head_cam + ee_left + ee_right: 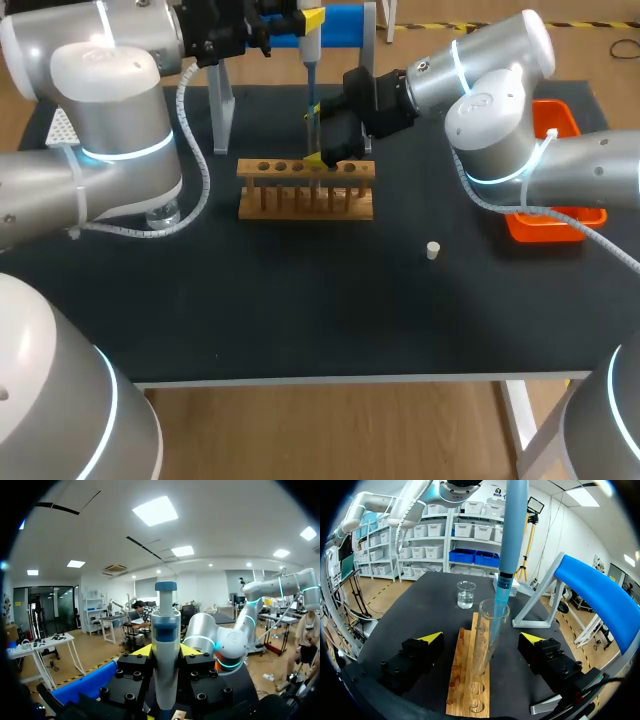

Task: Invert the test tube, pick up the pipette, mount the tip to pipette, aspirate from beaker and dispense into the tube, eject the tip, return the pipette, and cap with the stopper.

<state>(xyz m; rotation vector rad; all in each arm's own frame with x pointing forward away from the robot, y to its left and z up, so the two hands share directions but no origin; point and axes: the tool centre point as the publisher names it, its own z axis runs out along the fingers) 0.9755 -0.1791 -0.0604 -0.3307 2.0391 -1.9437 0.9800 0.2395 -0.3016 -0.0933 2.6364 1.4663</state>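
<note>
My left gripper point(166, 652) point(300, 25) is shut on the grey-and-blue pipette point(165, 630), which it holds upright above the rack. The pipette point(311, 80) points down, and its blue tip point(501, 597) reaches into the mouth of the clear test tube point(487, 635). The tube stands upright in the wooden rack point(467, 680). My right gripper point(482, 639) is open, one finger on each side of the tube and both apart from it. It shows beside the rack point(305, 190) in the head view point(330, 155). The beaker point(466, 594) with clear liquid stands beyond the rack. The white stopper point(433, 250) lies on the table.
The blue pipette stand point(590, 597) stands beyond the rack. An orange tray point(555, 225) sits at the table's right edge, under my right arm. In the head view the beaker point(163, 213) is half hidden by my left arm.
</note>
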